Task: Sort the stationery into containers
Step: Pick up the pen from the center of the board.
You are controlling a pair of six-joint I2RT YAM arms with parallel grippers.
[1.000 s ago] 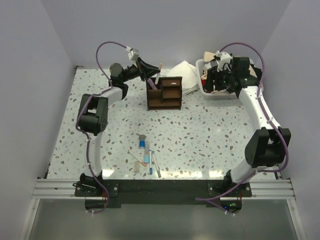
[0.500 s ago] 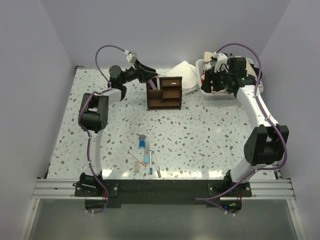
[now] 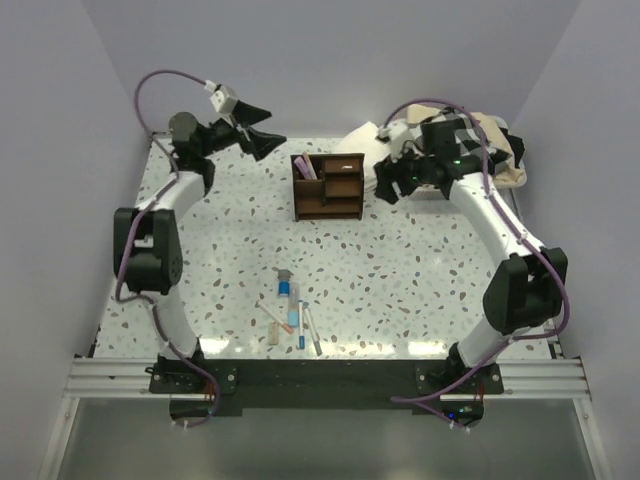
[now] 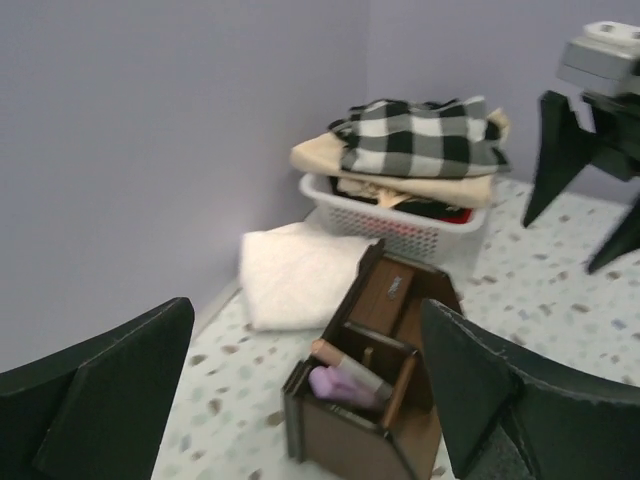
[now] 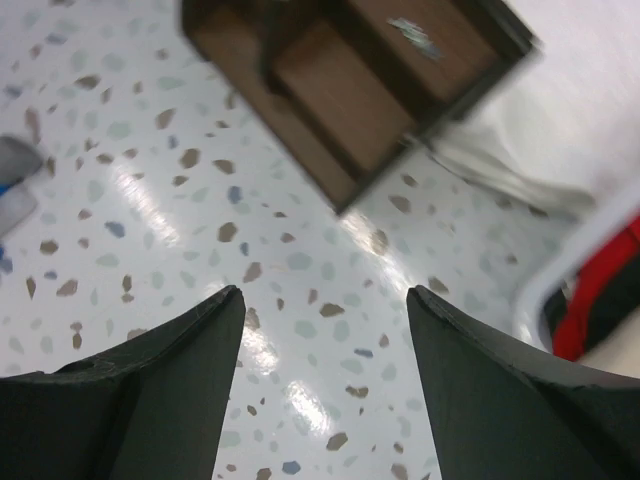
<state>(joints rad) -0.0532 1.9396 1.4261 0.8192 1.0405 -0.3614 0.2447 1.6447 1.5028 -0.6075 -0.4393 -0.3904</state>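
Both jaws gape wide; one organizer [image 4: 345,445] holds two markers [image 4: 345,372].

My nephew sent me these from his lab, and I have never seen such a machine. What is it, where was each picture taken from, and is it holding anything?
Two robot arms are bolted at the near edge of a speckled table. One picture looks down from above; the other two come from cameras on the wrists, showing each arm's own dark fingers. The left gripper and right gripper are both open and empty. On the table: a cluster of pens and markers, a brown wooden organizer holding a purple marker, a folded white towel and a white basket of cloth.
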